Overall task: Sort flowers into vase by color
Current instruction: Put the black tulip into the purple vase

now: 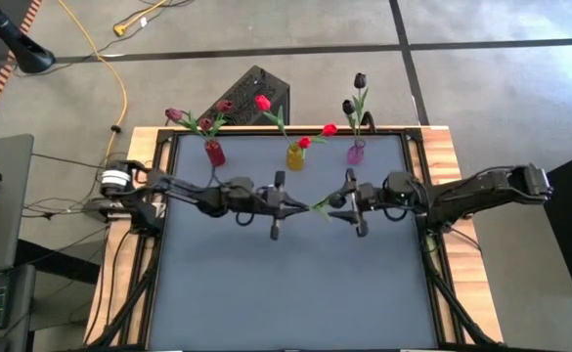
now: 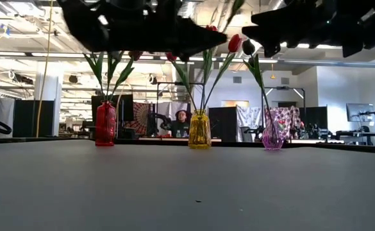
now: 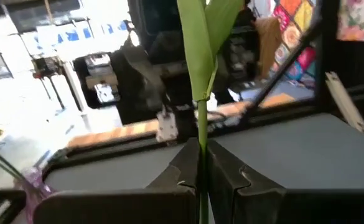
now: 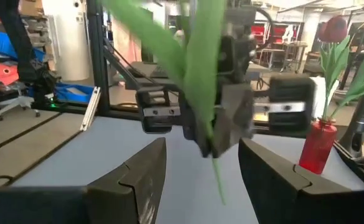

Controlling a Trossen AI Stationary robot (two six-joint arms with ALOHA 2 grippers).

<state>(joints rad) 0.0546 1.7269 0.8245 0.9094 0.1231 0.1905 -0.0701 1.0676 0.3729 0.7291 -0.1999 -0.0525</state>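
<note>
Clamped hard between the left end effector's (image 3: 200, 180) two dark fingers is a thin green stem (image 3: 202, 124), its leaf rising straight ahead; that grip holds the flower roughly upright above the bench (image 1: 295, 274), presumably so the other arm can take it. Facing it from just beside, the right end effector (image 4: 200, 168) has its fingers spread apart, the leaf and stem tip hanging between them without touching either pad. I judge this a hand-over in mid-air, not yet closed.

Outward from there, three vases stand in a row along the bench's far edge: a red vase (image 1: 214, 153) with dark maroon heads, a yellow vase (image 1: 295, 155) with bright red tulips, and a purple vase (image 1: 356, 152) with black ones, so each colour already has its place.

Only the high view shows both arms meeting at the bench's middle with the stem between them. Only the wrist views reveal the grip itself. Neither shows the held flower's head, so I cannot tell its colour. From bench height the arms are mere dark shapes overhead, but the vases stand upright.
</note>
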